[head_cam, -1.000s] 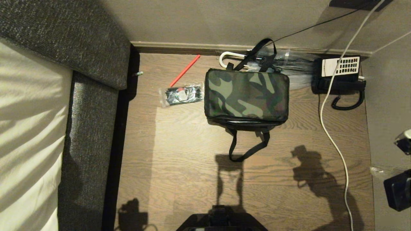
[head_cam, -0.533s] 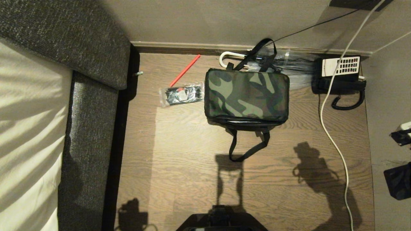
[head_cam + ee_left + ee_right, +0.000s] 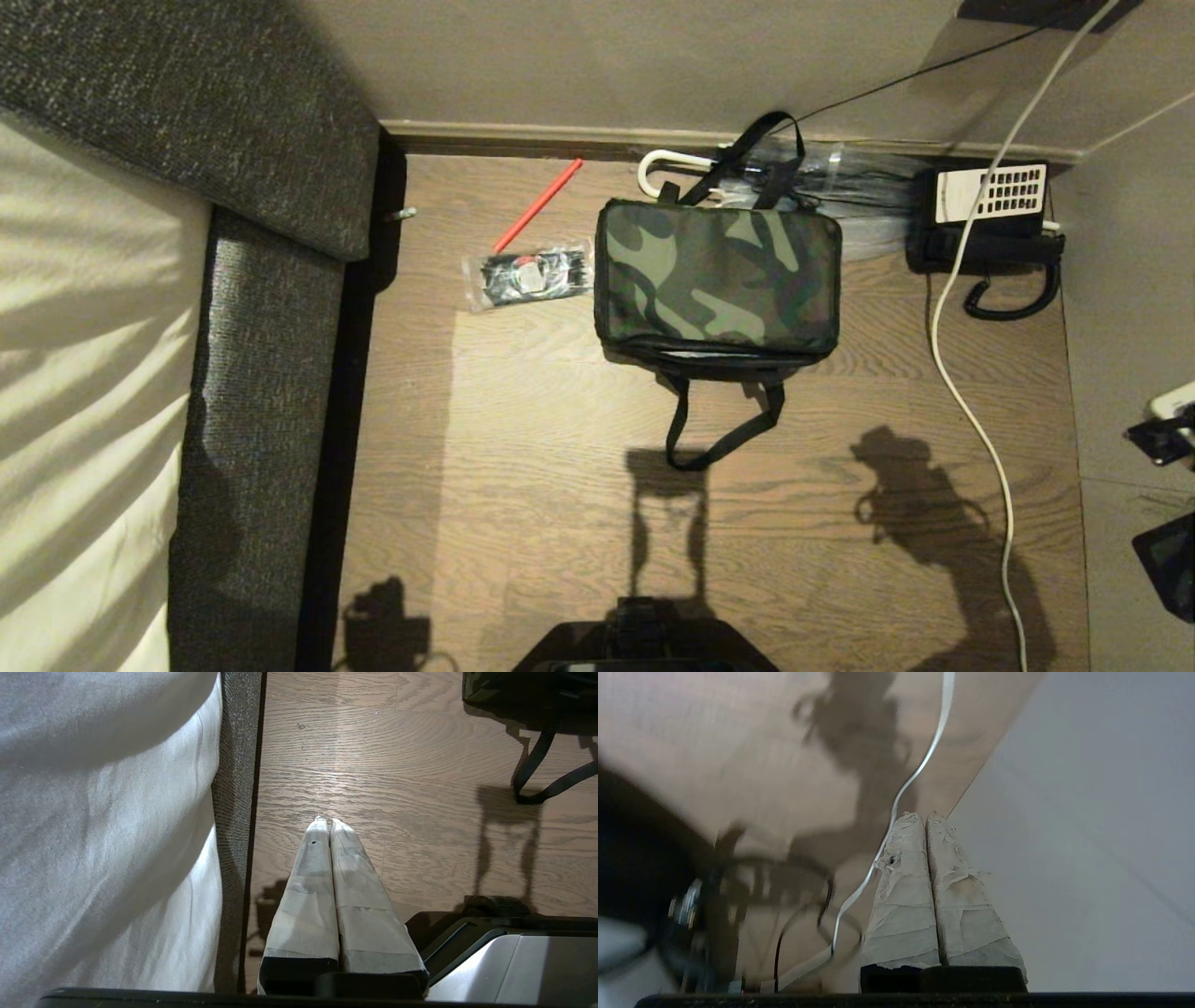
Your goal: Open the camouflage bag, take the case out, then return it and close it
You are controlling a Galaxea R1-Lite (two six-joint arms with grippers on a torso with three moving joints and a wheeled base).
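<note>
camouflage bag: lies flat on the wooden floor, towards the far wall, broad face up. appears zipped; no case is visible, so by judgement opening has not begun. one black webbing handle trails towards the near side, within reach of an arm coming from the robot; the other handle stands up on the far side over a clear plastic wrap.

packet of black items: clear plastic, just left of the bag, not touching as far as can be told. red stick lies beyond it, slanted.

white hook-shaped handle: at the bag's far edge, partly tucked behind it.

black device with white keypad: right of the bag, against the far wall; a white cable runs across it and down the floor.

bed: pale sheet and grey frame, filling the left side.

right gripper: well right of the bag, over the floor's right edge by the wall; fingers pressed together, holding nothing. only its dark edge shows in the head view, which cannot tell the finger state; the wrist view settles it and shows the cable close by.

left gripper: near-left, low beside the bed frame, absent from the head view save its shadow. fingers closed tip to tip, empty. its wrist view catches the bag's near corner and trailing handle, well apart.
</note>
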